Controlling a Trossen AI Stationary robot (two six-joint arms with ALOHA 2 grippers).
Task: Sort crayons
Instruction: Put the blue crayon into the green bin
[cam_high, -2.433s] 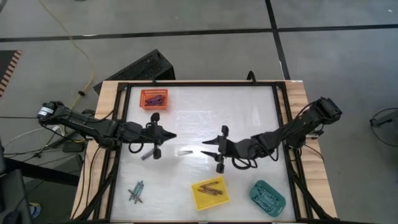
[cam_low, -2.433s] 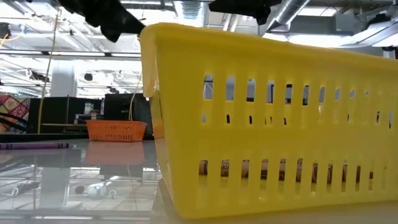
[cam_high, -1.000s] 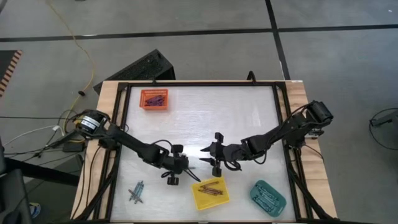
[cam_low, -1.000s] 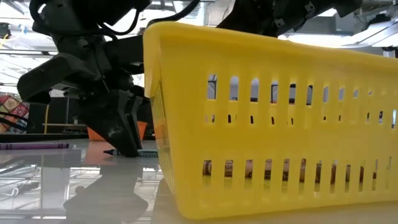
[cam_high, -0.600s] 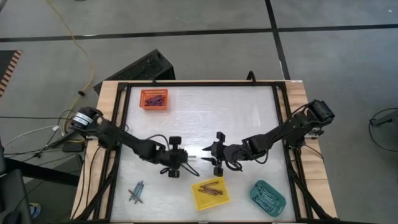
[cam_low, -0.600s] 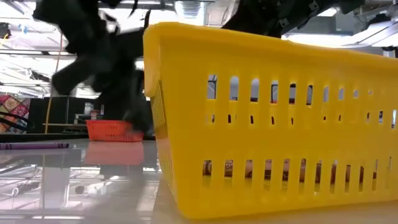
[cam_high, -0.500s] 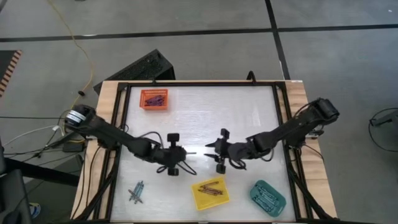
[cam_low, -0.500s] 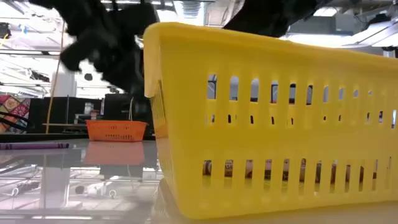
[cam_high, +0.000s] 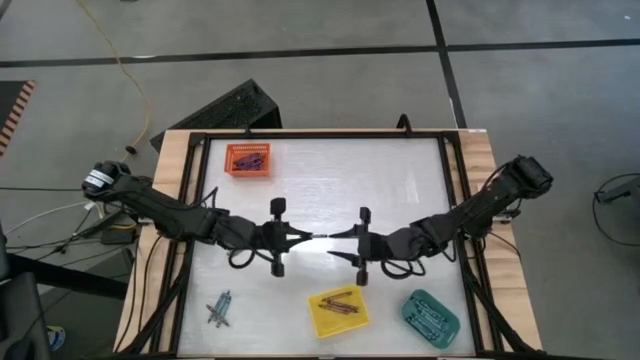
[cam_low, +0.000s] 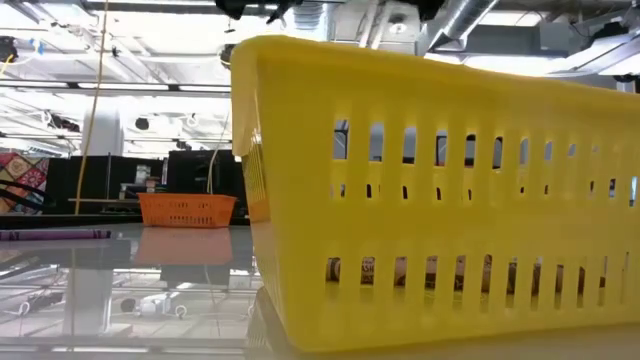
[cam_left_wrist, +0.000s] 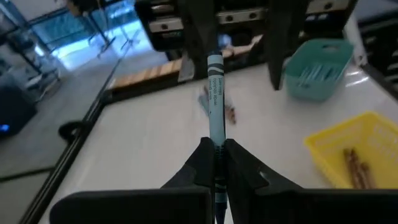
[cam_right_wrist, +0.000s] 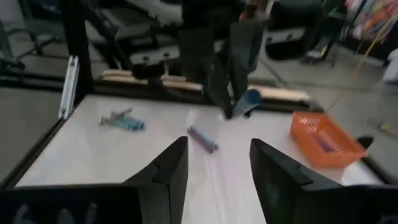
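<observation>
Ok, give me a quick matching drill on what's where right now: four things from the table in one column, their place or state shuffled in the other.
Things:
1. left gripper
2. right gripper
3. small orange slotted plastic tray
4. yellow slotted plastic tray

Place or state:
A. far left corner of the table
B. shut on a teal-blue paper-wrapped crayon
C. near edge, holding brownish crayons
D. open, facing the other gripper

Pairs: 1-B, 2-D, 3-A, 4-C
</observation>
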